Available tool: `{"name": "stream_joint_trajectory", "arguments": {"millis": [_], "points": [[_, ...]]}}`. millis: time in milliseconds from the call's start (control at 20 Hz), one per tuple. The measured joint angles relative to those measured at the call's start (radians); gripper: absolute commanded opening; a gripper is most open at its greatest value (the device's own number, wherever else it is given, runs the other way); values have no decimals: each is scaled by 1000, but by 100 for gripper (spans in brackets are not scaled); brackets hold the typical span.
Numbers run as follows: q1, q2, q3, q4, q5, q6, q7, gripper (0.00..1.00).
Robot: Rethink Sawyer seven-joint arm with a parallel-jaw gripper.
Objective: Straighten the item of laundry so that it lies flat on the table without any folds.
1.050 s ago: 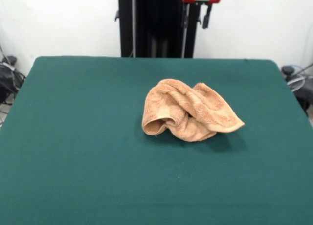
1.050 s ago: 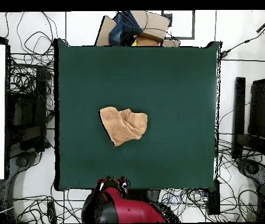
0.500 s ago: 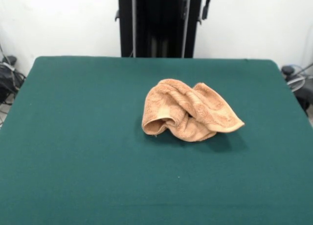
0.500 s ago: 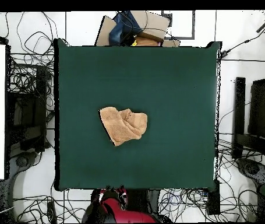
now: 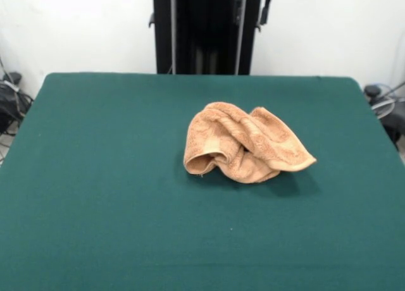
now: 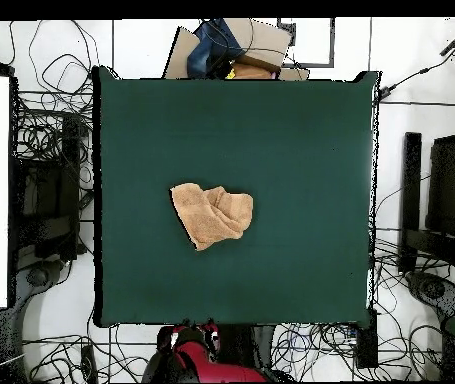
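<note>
1. Near the middle of the green table [image 5: 95, 196], the crumpled towel [image 5: 243, 142] lies bunched, its long side running across.
2. Well beyond it, past the far edge, the gripper [image 5: 256, 3] hangs drawn back; whether it is parted I cannot tell.

Nubby terry towel [image 5: 243, 144], seemingly felt table [image 5: 107, 177].
</note>
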Motion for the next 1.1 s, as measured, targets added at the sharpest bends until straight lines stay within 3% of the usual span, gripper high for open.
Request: {"name": "stream_joint_trajectory", "arguments": {"millis": [350, 1100], "points": [[2, -1, 0, -16, 13, 0, 0, 100], [73, 52, 0, -183, 110, 66, 0, 100]]}}
